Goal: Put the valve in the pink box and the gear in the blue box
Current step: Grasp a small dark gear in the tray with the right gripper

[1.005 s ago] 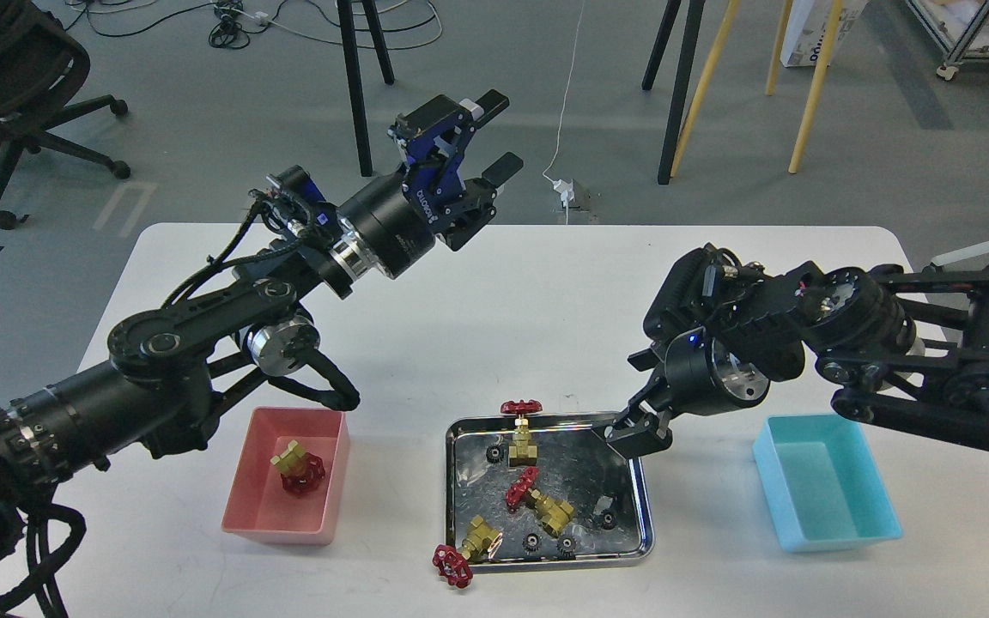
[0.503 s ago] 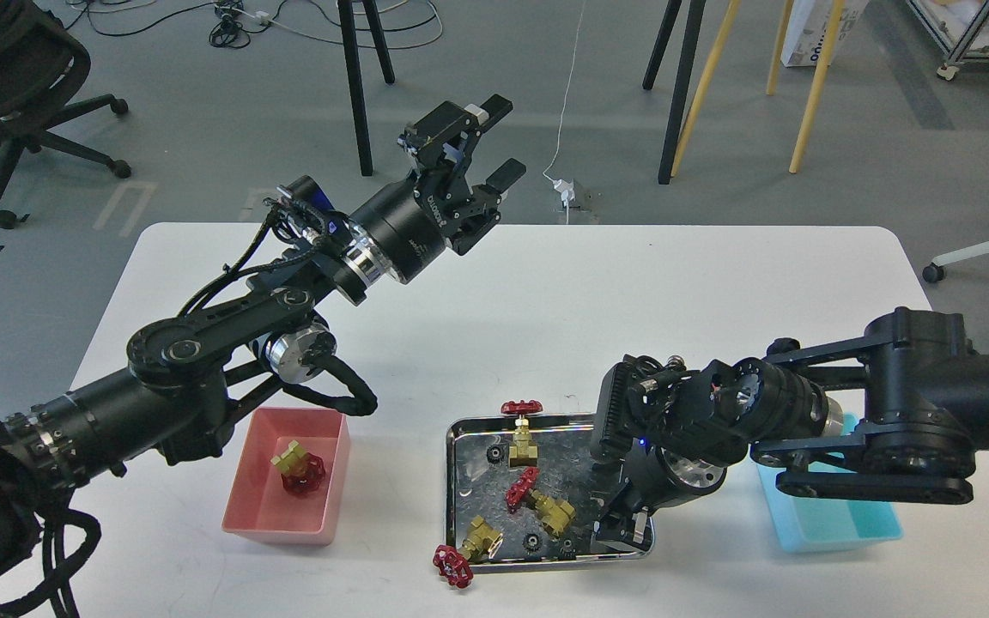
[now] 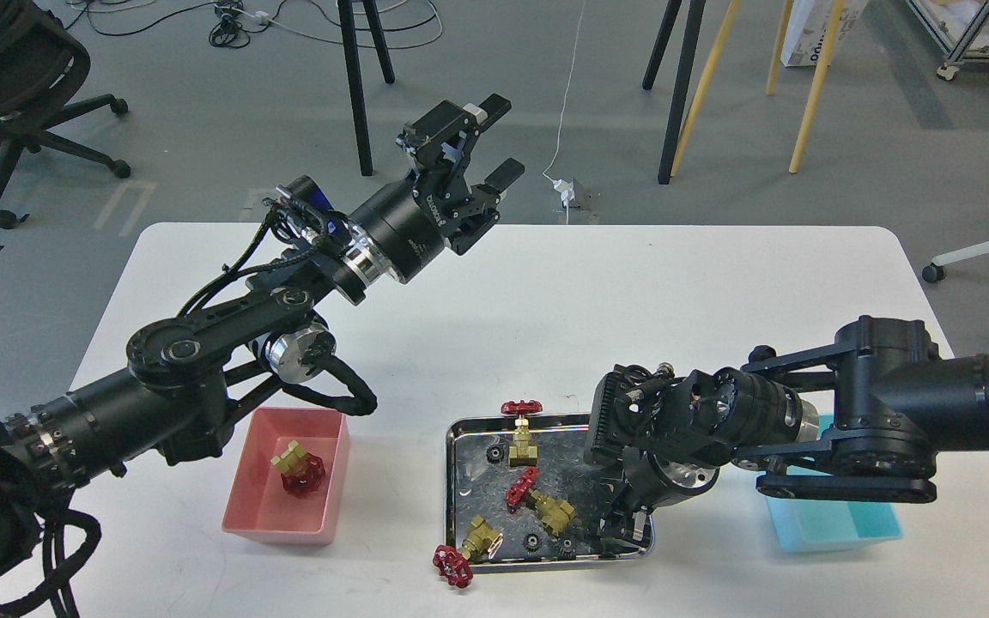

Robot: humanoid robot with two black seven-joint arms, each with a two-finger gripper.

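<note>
The steel tray (image 3: pixel 460 549) sat on the white desk (image 3: pixel 546 292) and served as the reference for everything else. To its left stood the pink box (image 3: pixel 247 506), already holding one valve (image 3: pixel 299 468); to its right the blue box (image 3: pixel 838 528) lay partly hidden beneath the right arm, and whatever it held could not be seen. Three more valves remained at the tray: one propped at its far rim (image 3: pixel 522 425), one near its middle (image 3: pixel 539 502), and one leaning over its near-left corner (image 3: pixel 467 554) with the red handwheel resting on the desk. Small black gears lay scattered on the tray floor, one near the far-left corner (image 3: pixel 492 452) and one near the front edge (image 3: pixel 532 542). The right gripper (image 3: pixel 619 525) was low over the tray's right end, seen end-on and dark, so whether it was spread or clenched could not be told. The left gripper (image 3: pixel 488 142) hung high beyond the tray's far-left side, fingers parted and empty. The step in hand appeared to be picking a gear from the tray's right end. Doing it well would call for a straight descent, fingers bracketing the gear's rim just above the slick metal, a gentle pinch, and a clean lift clear of the tray wall before swinging right to the blue box.
</note>
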